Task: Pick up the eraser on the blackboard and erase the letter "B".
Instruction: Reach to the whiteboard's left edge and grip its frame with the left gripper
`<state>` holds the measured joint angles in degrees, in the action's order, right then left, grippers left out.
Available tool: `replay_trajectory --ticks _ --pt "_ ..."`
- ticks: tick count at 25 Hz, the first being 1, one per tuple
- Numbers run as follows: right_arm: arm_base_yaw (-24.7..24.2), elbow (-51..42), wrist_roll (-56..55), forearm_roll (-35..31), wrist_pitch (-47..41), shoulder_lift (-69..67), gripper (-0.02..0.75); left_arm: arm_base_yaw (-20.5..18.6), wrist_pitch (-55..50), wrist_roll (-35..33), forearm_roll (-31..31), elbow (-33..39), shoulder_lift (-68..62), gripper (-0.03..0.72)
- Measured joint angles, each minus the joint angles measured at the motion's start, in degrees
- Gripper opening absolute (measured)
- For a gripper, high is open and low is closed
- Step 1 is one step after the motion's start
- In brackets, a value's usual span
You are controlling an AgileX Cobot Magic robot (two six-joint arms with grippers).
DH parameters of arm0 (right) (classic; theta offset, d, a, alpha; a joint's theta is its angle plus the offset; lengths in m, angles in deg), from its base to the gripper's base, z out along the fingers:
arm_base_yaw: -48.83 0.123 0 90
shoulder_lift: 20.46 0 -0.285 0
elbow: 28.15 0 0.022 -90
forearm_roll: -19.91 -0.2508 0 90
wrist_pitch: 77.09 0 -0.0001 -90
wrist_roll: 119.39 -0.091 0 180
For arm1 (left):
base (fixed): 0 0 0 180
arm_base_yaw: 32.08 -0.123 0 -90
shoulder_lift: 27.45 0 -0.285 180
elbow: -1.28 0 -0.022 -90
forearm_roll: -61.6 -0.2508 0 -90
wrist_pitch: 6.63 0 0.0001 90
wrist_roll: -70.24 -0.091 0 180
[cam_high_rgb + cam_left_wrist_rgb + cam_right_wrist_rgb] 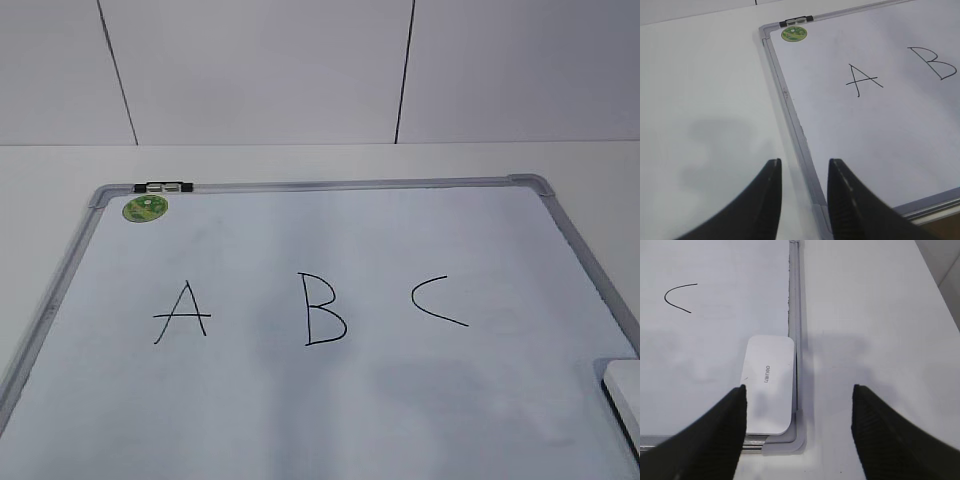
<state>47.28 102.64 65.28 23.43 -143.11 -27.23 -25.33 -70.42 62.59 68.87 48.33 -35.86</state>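
Note:
The blackboard (300, 420) is a white board with a silver frame, lying flat on the table. The letter "B" (324, 310) is drawn at its middle, between "A" (181, 312) and "C" (435, 300). The white eraser (769, 385) lies in the board's near right corner against the frame, and its edge shows in the exterior view (625, 395). My right gripper (799, 387) is wide open above that corner, its left finger beside the eraser's left edge. My left gripper (805, 162) is open and empty over the board's near left frame. "B" (935, 62) is cut off in the left wrist view.
A round green sticker (146, 208) and a black clip (164, 186) sit at the board's far left corner. White table (875, 315) lies around the board on the left and right. A white panelled wall (260, 70) stands behind.

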Motion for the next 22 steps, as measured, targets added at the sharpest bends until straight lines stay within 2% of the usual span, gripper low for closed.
replay_trajectory --ticks 22 --pt "0.0 0.0 0.0 0.0 0.0 0.0 0.494 0.0 0.0 0.0 0.0 0.0 0.0 0.239"
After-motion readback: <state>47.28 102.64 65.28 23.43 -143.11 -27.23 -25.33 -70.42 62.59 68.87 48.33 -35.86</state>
